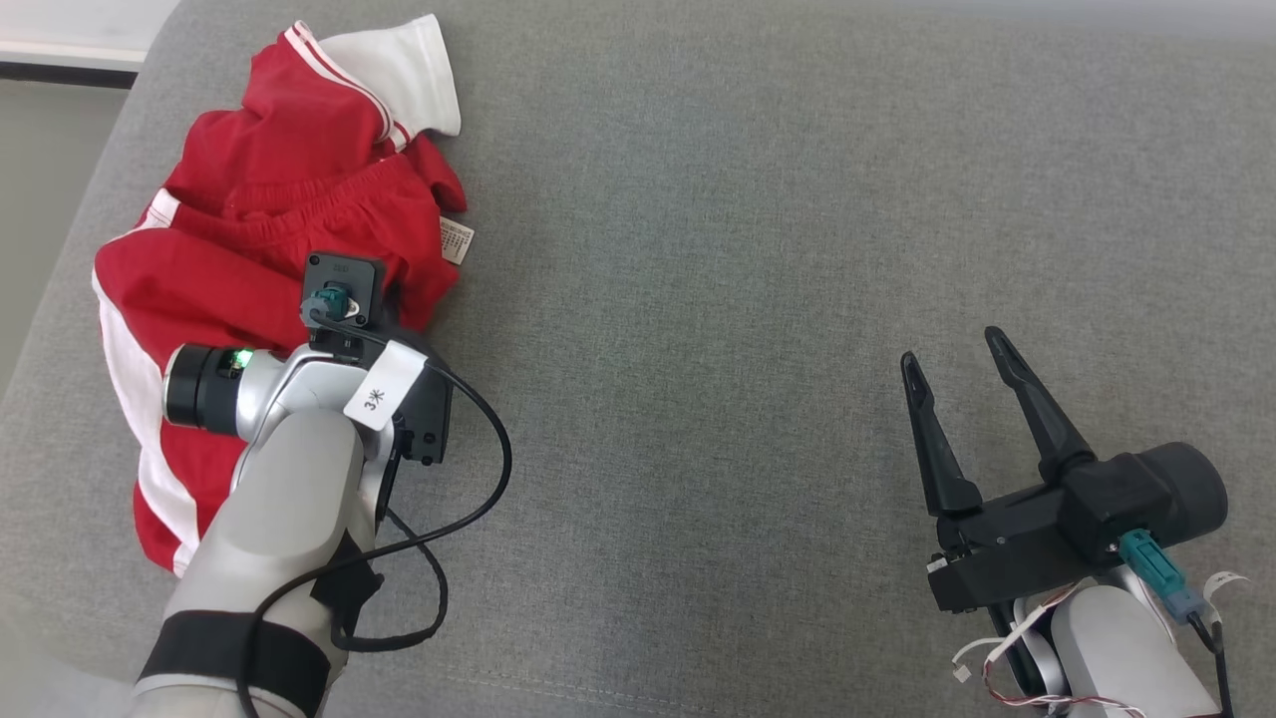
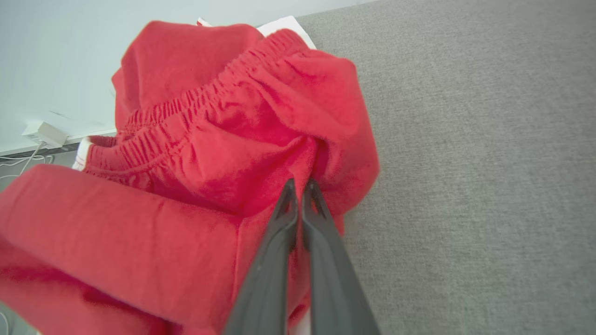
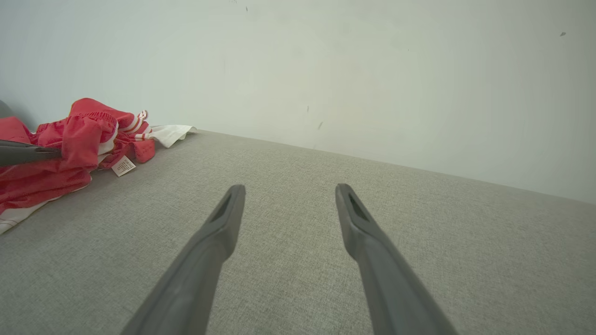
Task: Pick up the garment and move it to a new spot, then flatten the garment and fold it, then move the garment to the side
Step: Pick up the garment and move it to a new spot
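Red garment point(image 1: 249, 199): bunched at the cushion's point(image 1: 698, 249) left end
Left gripper point(image 2: 299, 184): clamped together on a garment fold
Right gripper point(image 1: 952, 347): fingers apart, above the cushion

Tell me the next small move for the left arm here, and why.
Probably lift the left gripper straight up a little. Its fingers look closed on a fold of the crumpled red garment, which lies bunched at the left edge of the grey surface; the right gripper is open, apart from the cloth. A lift would test the grip before carrying.
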Controlling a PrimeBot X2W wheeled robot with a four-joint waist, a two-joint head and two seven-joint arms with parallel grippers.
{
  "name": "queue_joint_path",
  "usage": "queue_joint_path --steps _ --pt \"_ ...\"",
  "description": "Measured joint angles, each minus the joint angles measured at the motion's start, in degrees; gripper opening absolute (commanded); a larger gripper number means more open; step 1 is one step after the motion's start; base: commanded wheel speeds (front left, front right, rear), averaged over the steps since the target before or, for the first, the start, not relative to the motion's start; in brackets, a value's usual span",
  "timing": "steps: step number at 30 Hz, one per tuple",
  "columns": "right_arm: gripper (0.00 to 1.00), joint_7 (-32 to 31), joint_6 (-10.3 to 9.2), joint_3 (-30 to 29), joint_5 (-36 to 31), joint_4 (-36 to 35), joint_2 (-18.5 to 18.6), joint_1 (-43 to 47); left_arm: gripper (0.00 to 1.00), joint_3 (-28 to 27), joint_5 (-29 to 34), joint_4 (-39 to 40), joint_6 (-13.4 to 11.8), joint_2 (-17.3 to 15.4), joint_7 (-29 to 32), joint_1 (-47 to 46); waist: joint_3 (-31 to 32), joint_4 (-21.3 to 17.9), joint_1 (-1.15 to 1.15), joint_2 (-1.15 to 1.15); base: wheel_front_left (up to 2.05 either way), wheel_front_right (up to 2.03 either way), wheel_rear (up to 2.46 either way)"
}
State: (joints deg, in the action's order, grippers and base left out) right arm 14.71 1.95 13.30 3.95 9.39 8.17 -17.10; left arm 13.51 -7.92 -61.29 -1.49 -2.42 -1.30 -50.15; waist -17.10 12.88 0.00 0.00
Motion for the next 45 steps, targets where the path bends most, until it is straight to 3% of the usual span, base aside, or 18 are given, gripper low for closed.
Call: queue_joint_path --steps 12,22,28,35,45 --pt "1.0 0.0 -0.42 -0.3 0.7 2.4 -1.2 0.2 0.0 2.1 0.1 1.1 1.1 0.5 -5.4 -2.5 4.0 -0.8 0.0 0.0 0.0 0.0 0.0" --pt "1.0 0.0 -0.51 0.1 1.1 3.8 -2.3 1.8 0.0 4.4 0.4 5.0 1.6 0.8 -8.5 -3.8 7.5 -4.8 0.0 0.0 0.0 0.0 0.0" --pt "1.0 0.0 -0.64 0.8 1.1 4.1 -2.9 2.5 0.0 11.5 -4.6 12.4 1.9 0.7 -9.2 -3.7 9.1 -8.6 0.0 0.0 0.0 0.0 0.0" --pt "1.0 0.0 -0.76 1.8 1.1 4.0 -3.4 2.7 0.0 17.9 -9.3 20.5 -0.6 0.7 -8.8 -3.6 10.3 -14.1 -0.01 0.0 0.0 0.0 0.0" --pt "1.0 0.0 -0.96 1.9 1.2 2.5 -3.6 3.9 0.0 22.5 -12.0 23.3 -3.2 0.7 -6.3 -4.0 10.1 -20.9 -0.01 0.0 0.0 0.0 0.0"
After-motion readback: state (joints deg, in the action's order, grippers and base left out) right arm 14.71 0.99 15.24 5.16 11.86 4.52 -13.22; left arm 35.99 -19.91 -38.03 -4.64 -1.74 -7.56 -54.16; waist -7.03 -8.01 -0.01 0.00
